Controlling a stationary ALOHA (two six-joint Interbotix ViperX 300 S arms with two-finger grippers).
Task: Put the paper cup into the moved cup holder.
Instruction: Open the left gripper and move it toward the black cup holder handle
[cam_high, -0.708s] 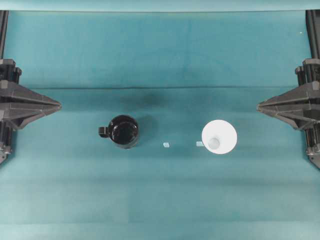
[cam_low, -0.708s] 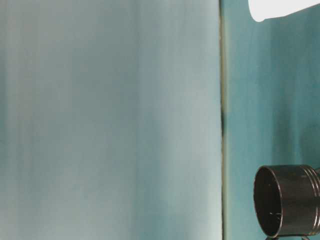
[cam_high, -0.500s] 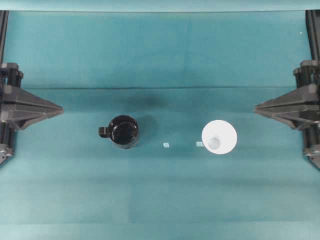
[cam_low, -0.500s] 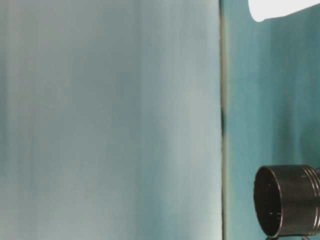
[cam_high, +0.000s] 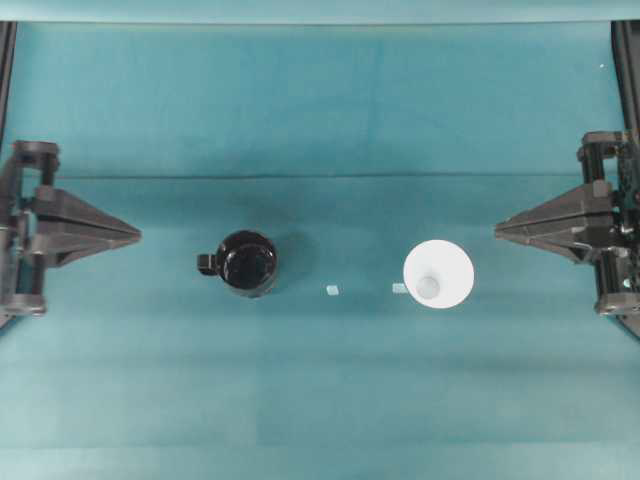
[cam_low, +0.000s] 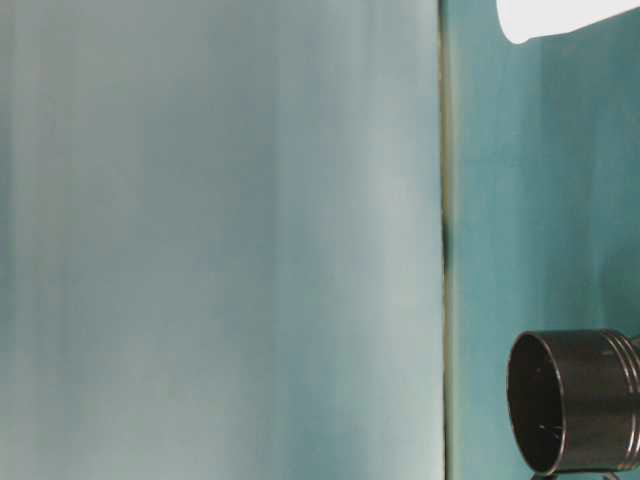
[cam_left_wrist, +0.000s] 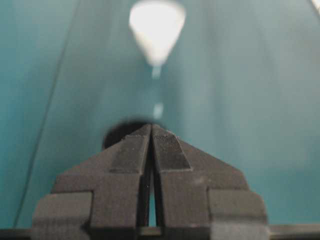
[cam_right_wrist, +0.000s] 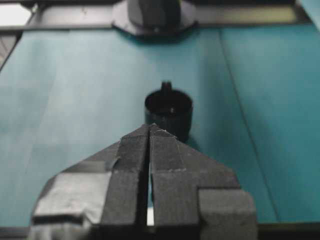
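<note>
Pointing toward the middle of the overhead frame from its left edge, the left gripper (cam_high: 135, 234) has its two black wedge-shaped fingers pressed together with nothing between them; the left wrist view shows the same ribbed pads (cam_left_wrist: 167, 150) meeting at a thin seam. At the right edge of the overhead frame the right gripper (cam_high: 498, 231) mirrors it, tips aimed leftward, jaws likewise drawn tight and empty, as the right wrist view confirms (cam_right_wrist: 150, 127).

Well apart from the left gripper, in the left-centre of the overhead frame, stands the glossy black round mug-shaped cup holder (cam_high: 248, 262), upright, its dark mouth facing up and its small stubby handle sticking out to the left. It appears again at the lower right corner of the table-level view (cam_low: 572, 400), and in the middle of the right wrist view (cam_right_wrist: 168, 111), just beyond the closed fingertips.

In the right-centre of the overhead frame, well apart from the holder and from the right gripper, sits the white conical paper cup (cam_high: 439, 274), upright with its wide rim up. The left wrist view shows it blurred at top centre (cam_left_wrist: 156, 27).

Between holder and cup lie two small pale squares (cam_high: 333, 290), the second (cam_high: 398, 288) just beside the cup. Everything rests on a teal cloth-covered table (cam_high: 320, 400).
</note>
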